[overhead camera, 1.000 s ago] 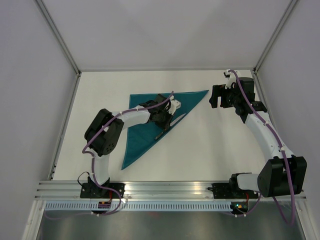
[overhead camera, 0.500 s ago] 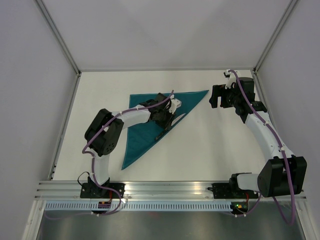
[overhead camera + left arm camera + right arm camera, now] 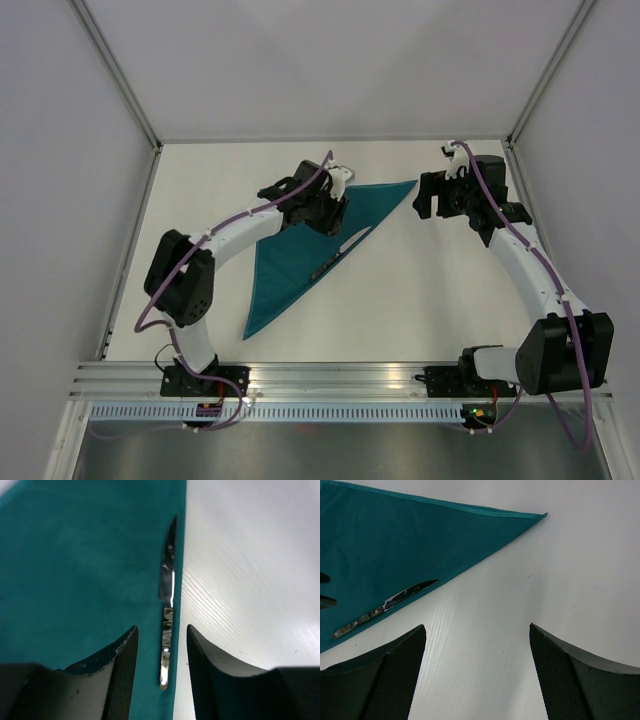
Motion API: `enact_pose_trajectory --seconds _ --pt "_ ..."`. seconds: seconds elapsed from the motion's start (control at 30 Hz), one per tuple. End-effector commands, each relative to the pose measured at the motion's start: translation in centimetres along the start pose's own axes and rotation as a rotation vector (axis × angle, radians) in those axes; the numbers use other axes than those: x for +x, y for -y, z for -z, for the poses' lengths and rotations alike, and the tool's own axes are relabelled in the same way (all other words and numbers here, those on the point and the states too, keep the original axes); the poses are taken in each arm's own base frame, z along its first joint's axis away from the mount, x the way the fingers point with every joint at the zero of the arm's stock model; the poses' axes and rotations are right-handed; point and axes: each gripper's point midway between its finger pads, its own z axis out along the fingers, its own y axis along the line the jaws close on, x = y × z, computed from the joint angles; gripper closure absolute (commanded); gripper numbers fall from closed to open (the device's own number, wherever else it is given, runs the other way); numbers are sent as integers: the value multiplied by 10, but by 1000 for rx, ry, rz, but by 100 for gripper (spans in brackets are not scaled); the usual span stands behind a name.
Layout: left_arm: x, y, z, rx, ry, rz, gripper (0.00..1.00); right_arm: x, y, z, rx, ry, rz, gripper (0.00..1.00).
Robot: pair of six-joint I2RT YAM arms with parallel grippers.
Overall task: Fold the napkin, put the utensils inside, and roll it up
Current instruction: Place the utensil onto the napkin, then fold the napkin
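- Under everything: white table [image 3: 420, 300], walled on three sides, both arm bases at its near edge.
- Left of centre lies the napkin [image 3: 285, 255], teal, folded to a triangle and flat; one point reaches right, another toward the near edge.
- Left arm [image 3: 235, 228] reaches over the napkin's far part. Left gripper [image 3: 161, 627] is released: fingers [image 3: 125, 650] apart, nothing between them. In its wrist view the knife shows in the gap below.
- Right arm [image 3: 530, 270] stretches along the table's right side. Right gripper [image 3: 476, 625] is spread wide and empty, over bare table just beside the napkin's right point.
- Knife [image 3: 343, 250] lies flat on the napkin, just inside and along its long slanted edge, tip toward the right point.
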Motion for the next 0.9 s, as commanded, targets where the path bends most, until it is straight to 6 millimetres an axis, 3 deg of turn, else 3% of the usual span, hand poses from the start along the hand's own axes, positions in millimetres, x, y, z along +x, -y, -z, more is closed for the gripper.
enact_pose_trajectory --seconds 0.0,0.07,0.1,0.13,0.2,0.23,0.3,0.33,0.4,0.43,0.57,0.67,0.8,0.87 --pt "-75 -16 104 -127 257 118 50 -9 -34 3 -106 11 91 12" --pt "-80 -25 145 -211 313 211 49 -4 -59 -2 -158 -5 160 13" --pt "-88 -24 180 -244 380 234 47 0 -67 -7 -175 -9 181 13" --pt "-94 -23 205 -264 431 274 46 4 -89 -10 -216 -12 220 13" --pt "-90 -27 244 -334 475 307 45 12 -110 -20 -236 -8 287 14" --pt "-97 -21 286 -339 568 323 44 22 -139 -21 -286 -11 347 14" --pt "-91 -20 325 -383 627 346 43 36 -162 -31 -293 -3 448 15" --pt "-92 -14 358 -382 700 356 39 49 -195 -27 -353 0 517 15" --pt "-83 -12 385 -400 734 365 38 65 -221 -31 -385 16 600 15" --pt "-82 -9 409 -407 785 378 38 81 -250 -23 -449 18 660 16" --pt "-67 -10 440 -450 818 399 37 126 -306 -16 -535 46 834 16" --pt "-57 -12 449 -476 831 409 37 158 -341 -6 -599 49 955 17" --pt "-50 -14 447 -487 824 423 37 183 -383 9 -676 99 1050 18" --pt "-47 -15 445 -489 820 432 37 187 -394 9 -675 134 1084 18"
